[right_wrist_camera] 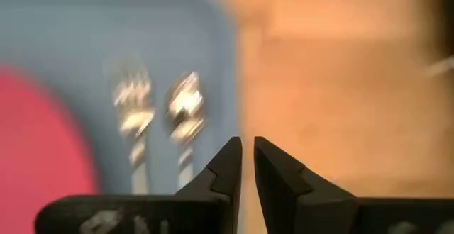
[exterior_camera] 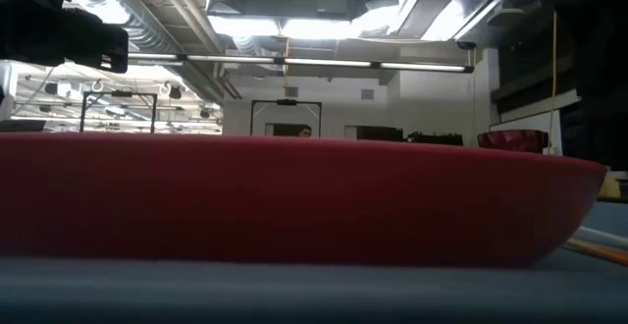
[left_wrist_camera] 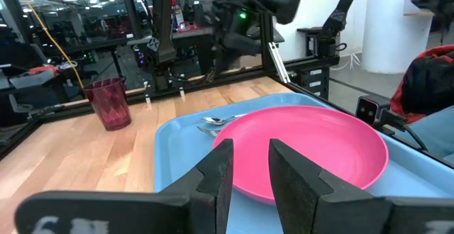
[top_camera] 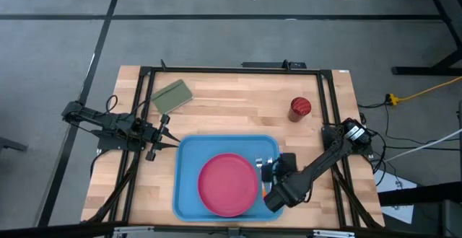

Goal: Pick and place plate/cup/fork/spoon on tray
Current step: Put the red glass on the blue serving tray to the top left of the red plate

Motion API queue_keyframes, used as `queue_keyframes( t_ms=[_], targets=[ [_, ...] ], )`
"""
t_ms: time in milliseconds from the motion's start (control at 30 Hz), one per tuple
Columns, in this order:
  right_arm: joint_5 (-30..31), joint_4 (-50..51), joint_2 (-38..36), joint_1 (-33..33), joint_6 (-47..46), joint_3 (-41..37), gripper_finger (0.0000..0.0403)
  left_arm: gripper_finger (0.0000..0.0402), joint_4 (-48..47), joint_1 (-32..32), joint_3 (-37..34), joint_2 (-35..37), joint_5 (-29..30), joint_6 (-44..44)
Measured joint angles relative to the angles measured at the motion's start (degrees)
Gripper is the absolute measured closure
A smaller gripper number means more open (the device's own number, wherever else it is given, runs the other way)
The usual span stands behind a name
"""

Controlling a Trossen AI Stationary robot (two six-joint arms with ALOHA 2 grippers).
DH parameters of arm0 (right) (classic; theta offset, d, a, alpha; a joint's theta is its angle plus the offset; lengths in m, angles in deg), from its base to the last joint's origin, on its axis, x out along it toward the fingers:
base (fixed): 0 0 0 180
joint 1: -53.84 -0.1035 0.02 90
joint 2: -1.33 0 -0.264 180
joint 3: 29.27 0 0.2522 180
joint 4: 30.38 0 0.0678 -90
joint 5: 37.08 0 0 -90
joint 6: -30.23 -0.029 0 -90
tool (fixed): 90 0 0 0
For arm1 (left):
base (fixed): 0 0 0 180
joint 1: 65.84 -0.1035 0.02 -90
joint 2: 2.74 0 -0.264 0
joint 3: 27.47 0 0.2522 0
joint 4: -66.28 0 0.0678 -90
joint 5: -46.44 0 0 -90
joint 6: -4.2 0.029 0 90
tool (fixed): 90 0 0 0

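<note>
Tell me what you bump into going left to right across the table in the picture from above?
Left gripper → tray → plate → right gripper → cup.

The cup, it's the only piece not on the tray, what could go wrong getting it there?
1. The cup stands alone on the wood and could tip when gripped.
2. Free space on the tray is tight: the plate fills the middle, and the fork and spoon lie by it, so a set-down might land on cutlery.
</note>
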Motion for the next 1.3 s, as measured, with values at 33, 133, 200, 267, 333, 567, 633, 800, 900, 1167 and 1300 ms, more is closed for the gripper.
queue_keyframes(
  t_ms=[33, 133, 200, 267, 333, 567, 633, 800, 900, 1167, 1300],
  targets=[
    [0.0, 3.1, 0.0, 0.4, -0.8, 0.6, 0.0359, 0.0318, 0.0, 0.0, 0.0, 0.0, 0.0, 0.0],
    [0.0, 2.2, -1.2, 1.8, 0.1, -0.4, 0.0359, 0.0318, 0.0, 0.0, 0.0, 0.0, 0.0, 0.0],
    [0.2, 3.5, -2.0, 2.4, 1.4, -1.0, 0.0359, 0.0318, 0.0, 0.0, 0.0, 0.0, 0.0, 0.0],
    [1.0, 2.4, -2.5, 3.2, 3.1, -1.7, 0.0359, 0.0318, 0.0, 0.0, 0.0, 0.0, 0.0, 0.0],
    [1.4, 2.9, -3.9, 4.0, 5.9, -3.6, 0.0359, 0.0318, 0.0, 0.0, 0.0, 0.0, 0.0, 0.0],
    [5.5, 2.9, -17.8, 5.5, 11.8, -11.3, 0.0359, 0.0318, 0.0, 0.0, 0.0, 0.0, 0.5, 0.0],
    [8.8, 3.0, -23.1, 5.5, 14.7, -13.8, 0.0359, 0.0318, 0.0, 0.0, 0.0, 0.0, 0.6, 0.0],
    [16.9, 3.0, -36.8, 6.5, 23.8, -19.9, 0.0359, 0.0318, 0.0, 0.0, 0.0, 0.0, 0.6, 0.0],
    [21.1, 2.7, -43.9, 7.7, 25.5, -22.8, 0.0359, 0.0318, 0.0, 0.0, 0.0, 0.0, 0.6, 0.0],
    [31.0, 2.4, -52.8, 10.0, 29.0, -26.7, 0.0359, 0.0318, 0.0, 0.0, 0.0, 0.0, 0.6, 0.0],
    [34.2, 1.9, -53.8, 11.7, 37.8, -27.2, 0.0359, 0.0318, 0.0, 0.0, 0.0, 0.0, 0.6, 0.0]
  ],
)
